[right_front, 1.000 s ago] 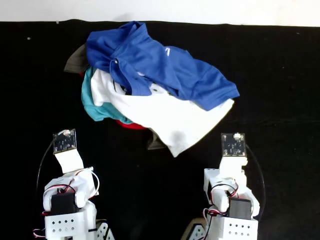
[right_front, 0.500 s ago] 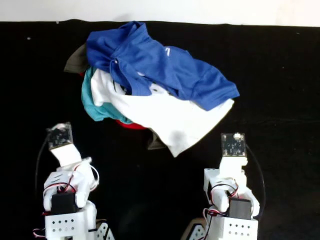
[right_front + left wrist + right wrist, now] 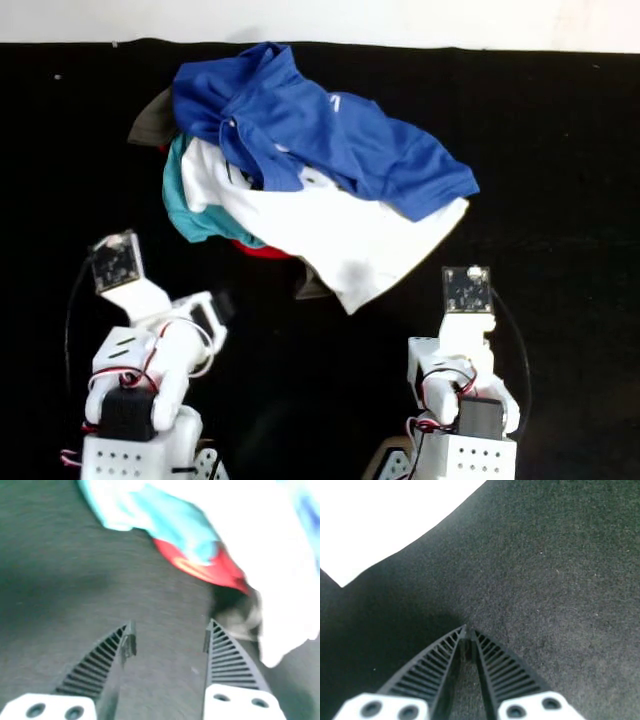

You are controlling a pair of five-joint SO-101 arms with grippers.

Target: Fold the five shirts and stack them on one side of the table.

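Pile of shirts (image 3: 300,180): unfolded, heaped on the far half of the table (image 3: 570,150), left of centre in the high view. Its long axis runs diagonally, from the far left corner of the heap to the near right.

Blue shirt (image 3: 320,130): on top, lying along that same diagonal.

White shirt (image 3: 345,240): beneath the blue one. Its lowest corner points toward the near edge, between the two arms and closer to the right arm.

Teal shirt (image 3: 185,215): protrudes on the left side of the heap.

Red shirt (image 3: 262,250): a sliver shows at the near edge, under the white.

Dark grey garment (image 3: 150,118): shows at the far left corner.

Left gripper (image 3: 169,635): jaws spread wide, nothing between them, over bare table and aimed at the red and teal edge.

Right gripper (image 3: 468,630): jaws pressed together, holding nothing, just short of the white corner.
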